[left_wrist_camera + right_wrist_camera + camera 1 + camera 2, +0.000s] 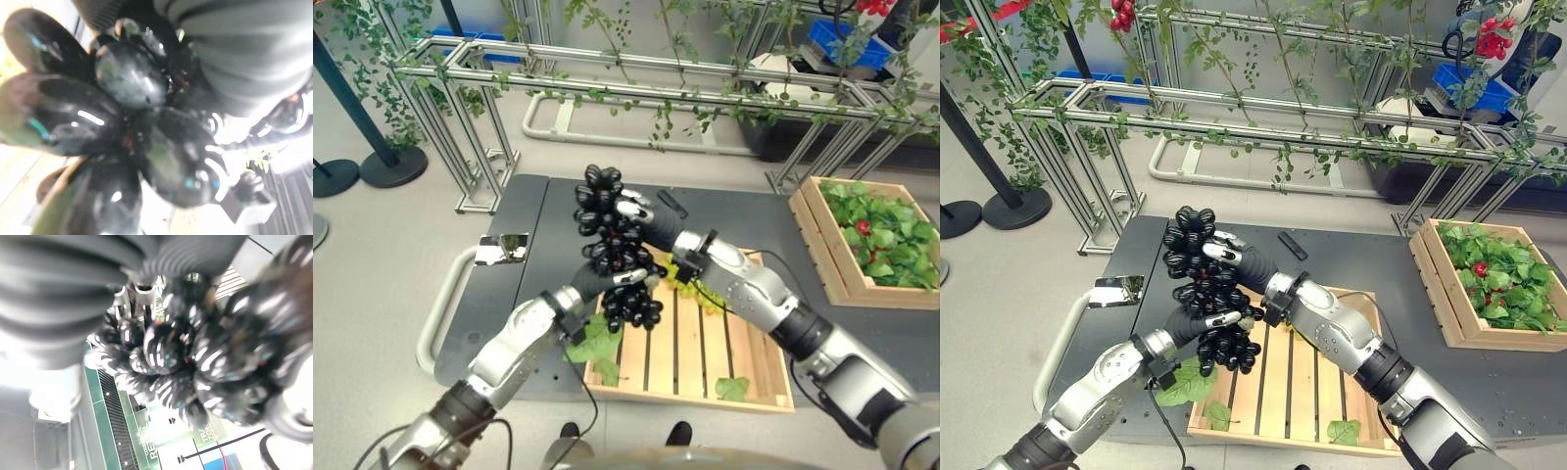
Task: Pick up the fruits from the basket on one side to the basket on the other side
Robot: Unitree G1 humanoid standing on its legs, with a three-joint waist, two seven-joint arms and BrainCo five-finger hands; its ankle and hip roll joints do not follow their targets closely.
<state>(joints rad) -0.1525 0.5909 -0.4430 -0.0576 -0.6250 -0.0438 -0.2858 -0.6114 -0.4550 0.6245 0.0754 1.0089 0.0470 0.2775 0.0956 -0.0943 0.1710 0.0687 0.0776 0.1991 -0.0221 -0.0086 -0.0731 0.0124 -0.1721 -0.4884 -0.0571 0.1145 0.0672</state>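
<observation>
Currently the bunch of glossy black grapes (615,250) is held upright above the near slatted wooden crate (705,357), over its left end. Right hand (634,213) has fingers curled round the bunch's upper half; left hand (607,282) wraps it lower down. Green leaves (595,345) lie in that crate. Second wooden crate of green leaves and red fruit (867,240) sits well right of it

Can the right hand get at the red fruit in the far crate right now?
Probably not yet: the right hand and left hand are both clasped on the black grape bunch, away from the leaf-filled crate with red fruit.
</observation>
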